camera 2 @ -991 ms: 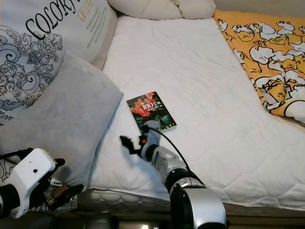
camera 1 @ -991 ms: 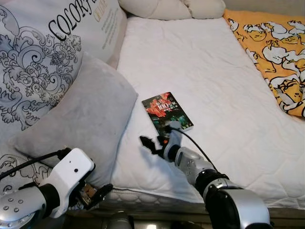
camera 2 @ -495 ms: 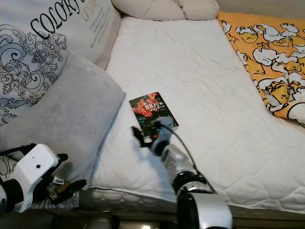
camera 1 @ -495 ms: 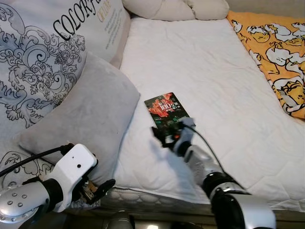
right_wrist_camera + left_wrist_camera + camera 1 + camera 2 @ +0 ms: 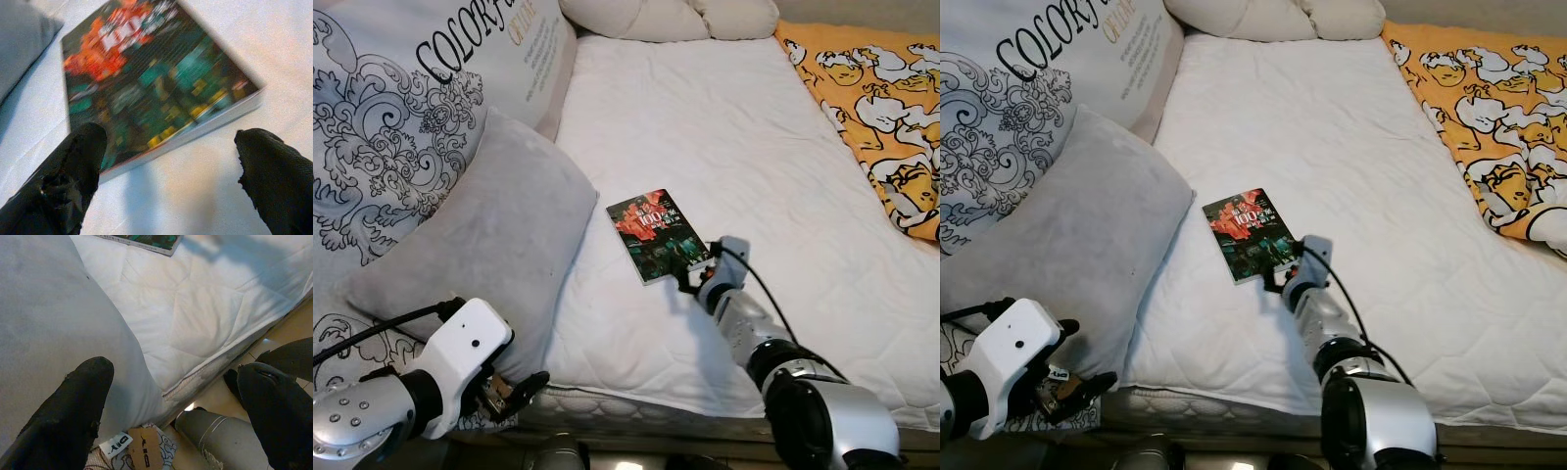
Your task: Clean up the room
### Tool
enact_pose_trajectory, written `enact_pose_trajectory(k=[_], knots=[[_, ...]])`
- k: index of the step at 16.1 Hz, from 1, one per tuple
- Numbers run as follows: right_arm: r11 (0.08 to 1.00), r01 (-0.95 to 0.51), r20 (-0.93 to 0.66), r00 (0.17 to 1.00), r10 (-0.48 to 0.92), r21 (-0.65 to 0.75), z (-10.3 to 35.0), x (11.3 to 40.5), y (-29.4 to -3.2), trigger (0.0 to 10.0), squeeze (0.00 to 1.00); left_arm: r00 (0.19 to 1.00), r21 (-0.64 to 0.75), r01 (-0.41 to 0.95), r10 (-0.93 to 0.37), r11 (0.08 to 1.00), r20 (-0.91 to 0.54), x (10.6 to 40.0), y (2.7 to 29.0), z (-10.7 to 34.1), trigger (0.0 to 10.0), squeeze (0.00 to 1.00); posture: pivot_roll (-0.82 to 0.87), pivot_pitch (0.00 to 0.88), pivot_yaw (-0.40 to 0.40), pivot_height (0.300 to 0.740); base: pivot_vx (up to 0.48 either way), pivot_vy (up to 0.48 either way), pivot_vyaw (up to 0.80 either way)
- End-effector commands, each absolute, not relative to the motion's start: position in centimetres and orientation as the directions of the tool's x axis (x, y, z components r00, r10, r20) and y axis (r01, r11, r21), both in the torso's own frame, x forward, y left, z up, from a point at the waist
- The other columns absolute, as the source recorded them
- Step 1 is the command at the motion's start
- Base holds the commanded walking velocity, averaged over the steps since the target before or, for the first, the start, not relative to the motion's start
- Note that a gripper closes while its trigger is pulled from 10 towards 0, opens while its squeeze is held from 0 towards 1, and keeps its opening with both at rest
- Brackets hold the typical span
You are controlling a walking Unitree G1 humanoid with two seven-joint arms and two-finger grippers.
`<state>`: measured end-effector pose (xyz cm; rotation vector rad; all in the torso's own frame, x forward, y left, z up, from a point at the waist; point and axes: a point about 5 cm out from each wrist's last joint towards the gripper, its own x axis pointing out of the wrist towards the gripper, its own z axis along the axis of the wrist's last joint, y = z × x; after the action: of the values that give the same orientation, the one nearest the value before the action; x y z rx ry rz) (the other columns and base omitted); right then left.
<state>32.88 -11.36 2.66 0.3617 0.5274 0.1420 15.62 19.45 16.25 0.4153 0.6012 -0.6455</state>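
A paperback book (image 5: 656, 233) with a dark cover and red and teal print lies flat on the white mattress (image 5: 744, 137), beside a grey pillow (image 5: 480, 245). My right gripper (image 5: 689, 278) is open, low over the sheet at the book's near right corner. In the right wrist view its two black fingertips (image 5: 73, 171) straddle the book (image 5: 146, 83) with nothing held. My left gripper (image 5: 524, 385) hangs open off the bed's front left corner, below the grey pillow (image 5: 49, 308).
A large printed cushion (image 5: 401, 117) leans at the left behind the grey pillow. A yellow cartoon-print blanket (image 5: 881, 108) covers the bed's right side. Cream pillows (image 5: 666, 18) lie at the head. The bed's front edge (image 5: 195, 377) drops to a tiled floor.
My right gripper has swung from the book's near left side round to its near right corner. The left arm has barely moved. The camera shifted slightly.
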Motion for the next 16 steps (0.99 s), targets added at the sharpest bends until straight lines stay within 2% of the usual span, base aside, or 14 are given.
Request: enact_pose_trajectory(k=[1, 5, 16], knots=[[0.919, -0.046, -0.479, 0.843, 0.245, 0.391, 2.4, 32.7, -11.0, 10.0, 1.00, 0.640, 0.185, 0.669, -0.432, 0.720, -0.636, 15.4, 19.4, 16.5, 10.0, 0.00, 0.34, 0.094, 0.009, 0.740, 0.000, 0.000, 0.00], [0.895, -0.128, -0.472, 0.813, 0.342, 0.428, 2.6, 32.4, -8.4, 10.0, 1.00, 0.633, 0.188, 0.672, -0.424, 0.716, -0.647, 14.9, 19.6, 16.8, 10.0, 0.00, 0.36, 0.113, 0.017, 0.740, 0.000, 0.000, 0.00], [0.810, -0.238, -0.392, 0.780, 0.488, 0.536, 2.3, 31.1, -5.0, 10.0, 1.00, 0.648, 0.222, 0.646, -0.371, 0.730, -0.665, 13.7, 20.8, 18.3, 10.0, 0.00, 0.45, 0.157, 0.062, 0.740, 0.000, 0.000, 0.00]])
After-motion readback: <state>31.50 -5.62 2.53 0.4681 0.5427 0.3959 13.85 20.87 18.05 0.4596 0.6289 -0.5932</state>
